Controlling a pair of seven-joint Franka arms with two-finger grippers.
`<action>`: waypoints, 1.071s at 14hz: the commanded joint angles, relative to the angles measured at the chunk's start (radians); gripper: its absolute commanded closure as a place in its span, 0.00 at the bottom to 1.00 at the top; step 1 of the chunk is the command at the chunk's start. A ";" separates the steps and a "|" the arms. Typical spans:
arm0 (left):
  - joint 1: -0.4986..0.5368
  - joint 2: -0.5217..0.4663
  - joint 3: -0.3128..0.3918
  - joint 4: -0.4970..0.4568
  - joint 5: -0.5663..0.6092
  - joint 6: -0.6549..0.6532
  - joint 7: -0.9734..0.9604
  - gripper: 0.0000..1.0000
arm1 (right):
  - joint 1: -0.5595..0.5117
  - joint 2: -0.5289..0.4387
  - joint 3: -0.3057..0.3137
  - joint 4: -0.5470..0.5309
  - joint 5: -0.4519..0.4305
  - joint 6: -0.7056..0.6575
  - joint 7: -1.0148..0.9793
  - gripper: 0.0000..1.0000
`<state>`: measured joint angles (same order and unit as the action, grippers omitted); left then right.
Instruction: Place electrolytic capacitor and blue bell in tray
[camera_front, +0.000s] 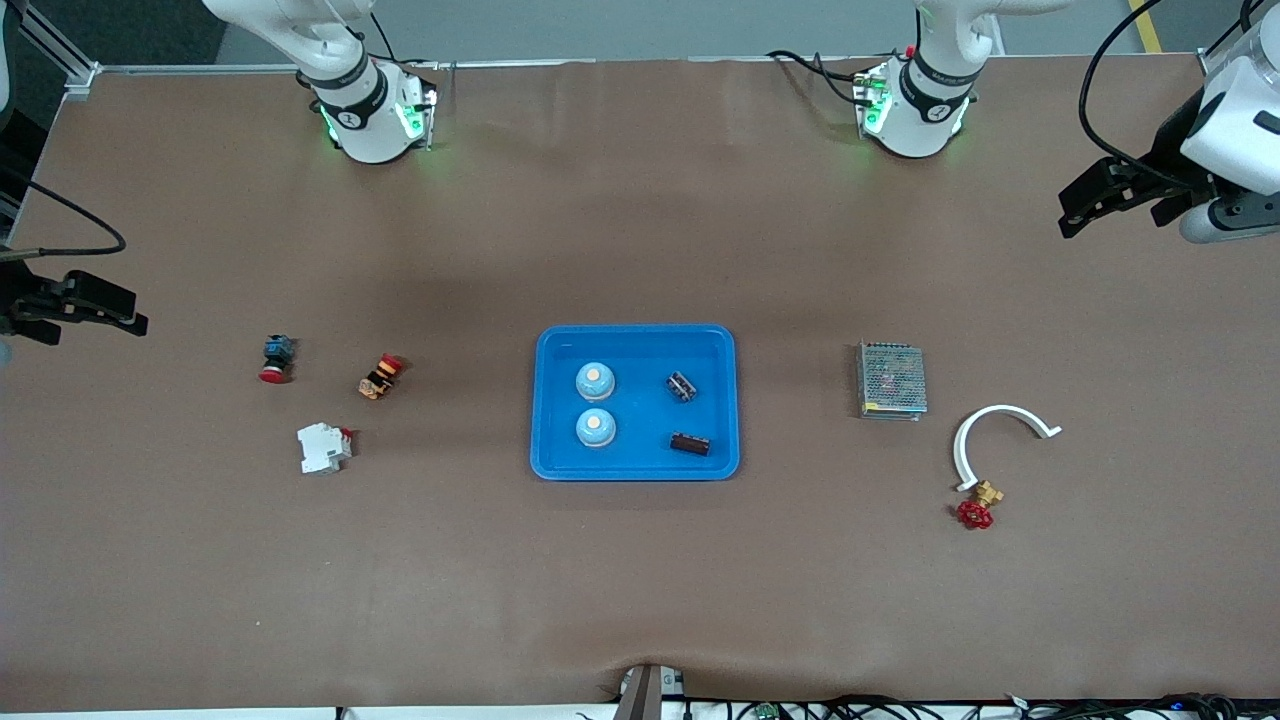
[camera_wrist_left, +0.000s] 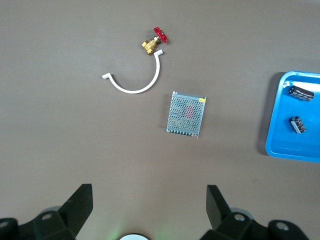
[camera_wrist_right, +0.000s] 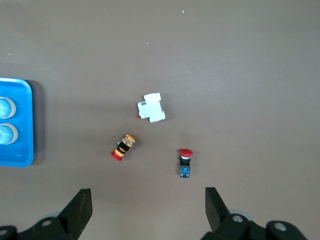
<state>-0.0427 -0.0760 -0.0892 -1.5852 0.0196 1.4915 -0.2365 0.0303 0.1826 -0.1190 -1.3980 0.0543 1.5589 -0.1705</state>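
Note:
The bright-blue tray (camera_front: 640, 335) lies mid-table. In it are two blue bells (camera_front: 595, 380) (camera_front: 596, 428) toward the right arm's end and two dark electrolytic capacitors (camera_front: 682, 387) (camera_front: 690, 443) toward the left arm's end. My left gripper (camera_front: 1068, 212) is open and empty, up over the table's left-arm end. Its wrist view (camera_wrist_left: 148, 192) shows the tray's corner (camera_wrist_left: 280, 145) and both capacitors (camera_wrist_left: 300, 93) (camera_wrist_left: 298, 124). My right gripper (camera_front: 138, 312) is open and empty over the right-arm end. Its wrist view (camera_wrist_right: 148, 195) shows the tray's edge (camera_wrist_right: 20, 150) and both bells (camera_wrist_right: 5, 107) (camera_wrist_right: 6, 133).
Toward the left arm's end lie a grey mesh box (camera_front: 890, 380), a white curved bracket (camera_front: 975, 430) and a brass valve with a red handle (camera_front: 978, 505). Toward the right arm's end lie a white breaker (camera_front: 322, 447), an orange-red button (camera_front: 380, 376) and a blue-red button (camera_front: 276, 358).

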 joint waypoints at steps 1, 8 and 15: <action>0.010 -0.010 -0.003 0.010 -0.009 -0.028 0.023 0.00 | -0.004 -0.011 0.007 0.004 -0.008 -0.003 0.016 0.00; 0.009 -0.011 -0.004 0.010 -0.006 -0.030 0.023 0.00 | 0.039 -0.012 0.005 0.004 -0.013 0.001 0.137 0.00; 0.007 -0.011 -0.006 0.010 -0.007 -0.045 0.023 0.00 | 0.030 -0.012 0.002 0.004 -0.011 0.006 0.141 0.00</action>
<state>-0.0415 -0.0760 -0.0895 -1.5825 0.0196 1.4768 -0.2365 0.0637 0.1809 -0.1172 -1.3964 0.0536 1.5644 -0.0478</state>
